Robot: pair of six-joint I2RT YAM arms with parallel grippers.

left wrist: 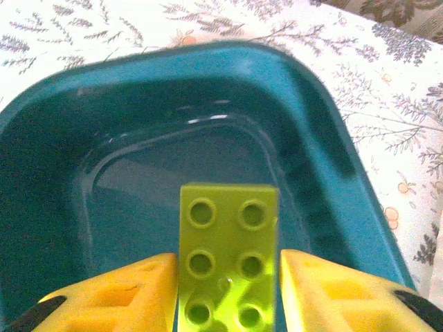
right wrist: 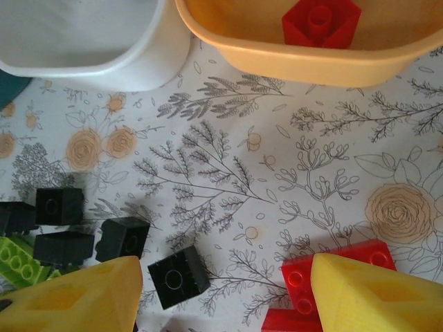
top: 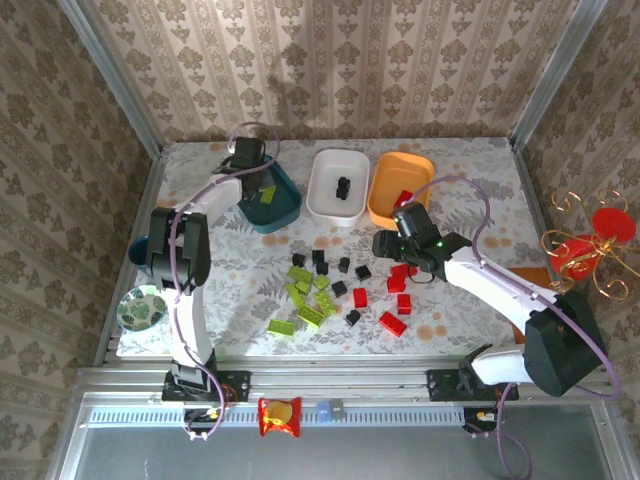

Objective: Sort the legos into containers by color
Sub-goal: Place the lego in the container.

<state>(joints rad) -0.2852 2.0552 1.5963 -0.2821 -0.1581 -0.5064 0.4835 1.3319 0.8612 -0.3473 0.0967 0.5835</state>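
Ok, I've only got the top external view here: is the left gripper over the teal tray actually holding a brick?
Observer: It's just letting one go. The left wrist view shows a lime-green brick between the left gripper's opening fingers, over the teal tray.
Operator: And the other arm?
Observer: In the right wrist view the right gripper is open and empty. A black cube lies on the table between its fingers, with red bricks by one finger.

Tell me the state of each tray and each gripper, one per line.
Left gripper: opening to release a lime-green brick, over the teal tray.
Right gripper: open, above the table.
Teal tray: floor bare where visible.
White tray: holds black lego.
Orange tray: holds a red brick.
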